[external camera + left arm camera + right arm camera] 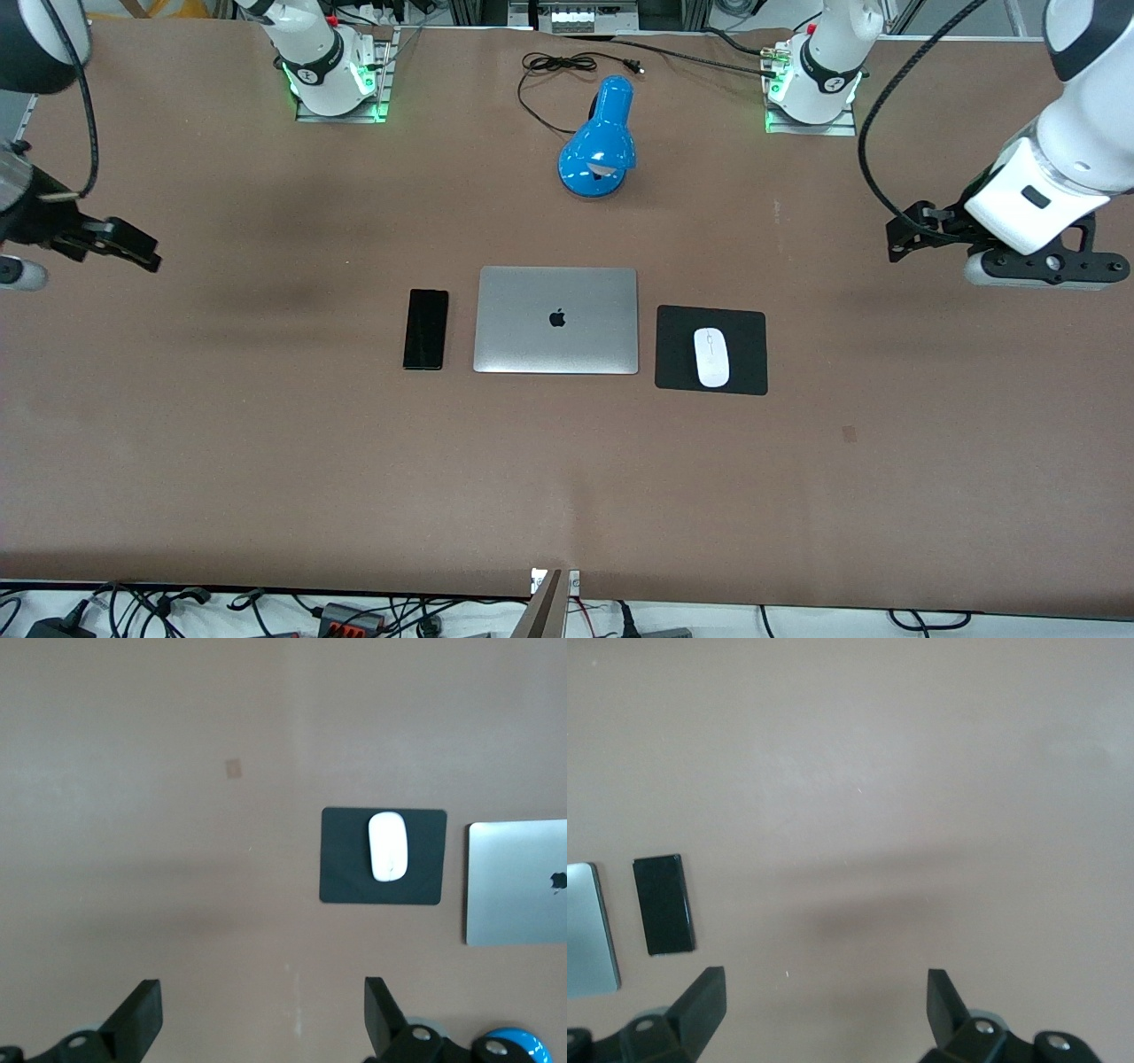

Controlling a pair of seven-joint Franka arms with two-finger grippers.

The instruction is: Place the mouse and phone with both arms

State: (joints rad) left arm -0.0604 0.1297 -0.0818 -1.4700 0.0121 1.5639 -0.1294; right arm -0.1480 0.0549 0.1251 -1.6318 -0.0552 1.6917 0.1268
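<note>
Brown matte table (266,461), faintly scuffed, one small darker patch toward the left arm's end, nearer the front camera than the pad. Mid-table, a row of three: phone (426,329) flat, glossy face up, just beside the closed silver laptop (556,320) on the side toward the right arm's end, not touching; black mouse pad (749,372) just beside the laptop toward the left arm's end. Mouse (711,357) lies on the pad, roughly centred, long axis running toward the front camera. Blue desk lamp (600,142) stands farther from the front camera than the laptop, head tipped down, black cord (549,66) looping loose toward the table's top edge. Arm bases bolted on metal plates w/ green lights lit. Left gripper (263,1014) hangs in the air over bare table at the left arm's end, well apart from the pad; fingers spread wide, nothing between (left wrist view looks down on mouse, pad, laptop corner). Right gripper (826,1003) up over bare table at the right arm's end, well apart from the phone; jaws likewise wide apart, empty. Room: white floor strip along the table's near edge w/ tangled black cables and power bricks; aluminium frame rails and more cabling past the bases.
</note>
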